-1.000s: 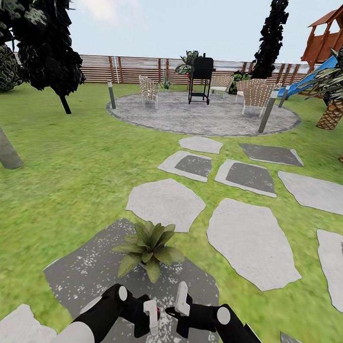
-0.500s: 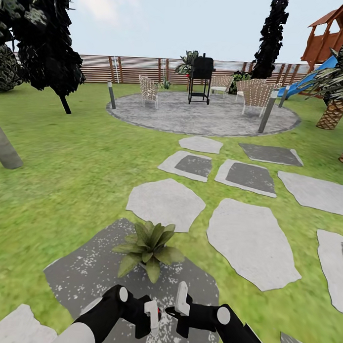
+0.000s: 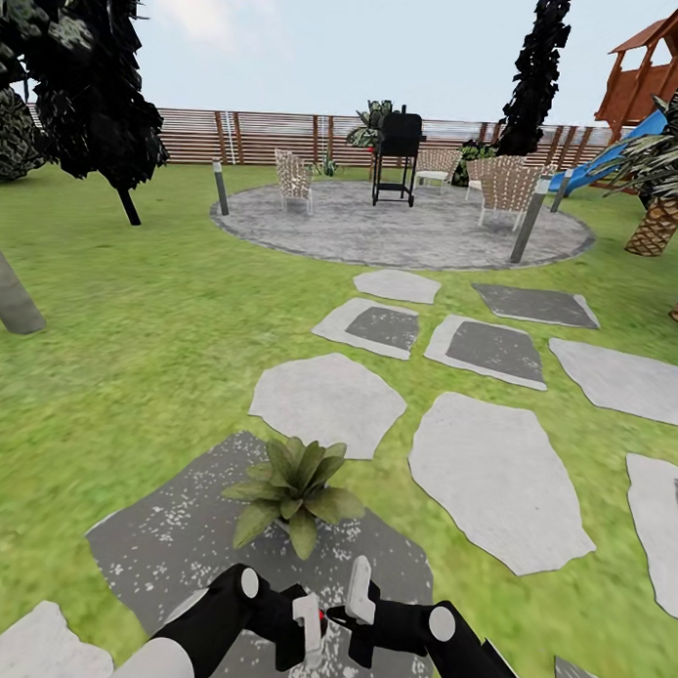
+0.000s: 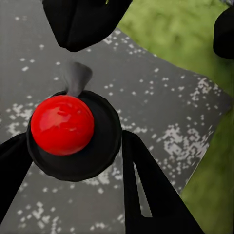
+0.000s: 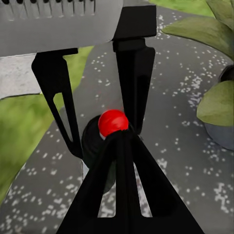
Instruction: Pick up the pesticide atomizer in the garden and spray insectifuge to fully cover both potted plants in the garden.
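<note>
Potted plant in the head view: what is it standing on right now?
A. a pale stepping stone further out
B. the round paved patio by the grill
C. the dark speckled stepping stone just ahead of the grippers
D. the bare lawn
C: the potted plant sits on the dark speckled stepping stone, directly beyond the left gripper and right gripper.

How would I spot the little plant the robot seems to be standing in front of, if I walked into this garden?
From the round paved patio with the black grill, follow the stepping stones back toward the robot to the dark speckled stone nearest it. There sits the potted plant, just ahead of the two grippers. It is a low rosette of broad pointed green leaves, far smaller than the surrounding trees.
</note>
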`<state>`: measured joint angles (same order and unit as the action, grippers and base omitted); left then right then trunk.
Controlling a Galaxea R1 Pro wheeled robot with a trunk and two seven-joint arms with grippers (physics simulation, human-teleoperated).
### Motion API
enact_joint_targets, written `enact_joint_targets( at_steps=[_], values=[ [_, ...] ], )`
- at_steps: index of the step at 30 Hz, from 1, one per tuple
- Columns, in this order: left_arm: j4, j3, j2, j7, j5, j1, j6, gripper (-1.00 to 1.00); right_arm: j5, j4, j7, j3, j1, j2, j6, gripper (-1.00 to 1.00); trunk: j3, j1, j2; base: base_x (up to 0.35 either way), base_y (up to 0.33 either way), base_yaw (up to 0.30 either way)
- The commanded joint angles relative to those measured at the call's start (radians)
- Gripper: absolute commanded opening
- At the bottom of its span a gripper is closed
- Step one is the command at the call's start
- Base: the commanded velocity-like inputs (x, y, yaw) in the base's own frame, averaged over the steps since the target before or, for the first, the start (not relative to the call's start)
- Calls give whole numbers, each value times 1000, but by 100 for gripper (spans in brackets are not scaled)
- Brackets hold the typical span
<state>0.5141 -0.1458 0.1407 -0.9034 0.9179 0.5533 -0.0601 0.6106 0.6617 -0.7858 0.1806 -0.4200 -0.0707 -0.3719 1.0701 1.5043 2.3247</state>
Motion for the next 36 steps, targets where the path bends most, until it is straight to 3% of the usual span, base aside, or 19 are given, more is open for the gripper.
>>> enact_joint_targets(
  at_steps=[1,6,23,25,29,36],
  values=[
    [1,0,0,-3,-3,0,-7,-100,9,1,0,-1,0,0,-5,-100,1,0,0,0,0,0],
    [0,-1,-1,-5,-45,0,-10,-100,9,1,0,-1,0,0,-5,-100,1,0,0,0,0,0],
    [-3,-7,-13,-5,-46,-2,-10,-100,9,-2,0,-1,0,0,-5,-100,1,0,0,0,0,0],
    [-3,-6,-27,-4,-43,-2,-9,-100,10,-2,0,-1,0,0,-6,-100,1,0,0,0,0,0],
    [-3,-3,-88,-3,-47,-5,-9,-100,11,-2,0,-1,0,0,-6,-100,1,0,0,0,0,0],
    [-2,-1,-167,-2,-48,-10,-9,-100,11,-5,0,-2,0,1,-6,-100,1,0,0,0,0,0]
  ],
)
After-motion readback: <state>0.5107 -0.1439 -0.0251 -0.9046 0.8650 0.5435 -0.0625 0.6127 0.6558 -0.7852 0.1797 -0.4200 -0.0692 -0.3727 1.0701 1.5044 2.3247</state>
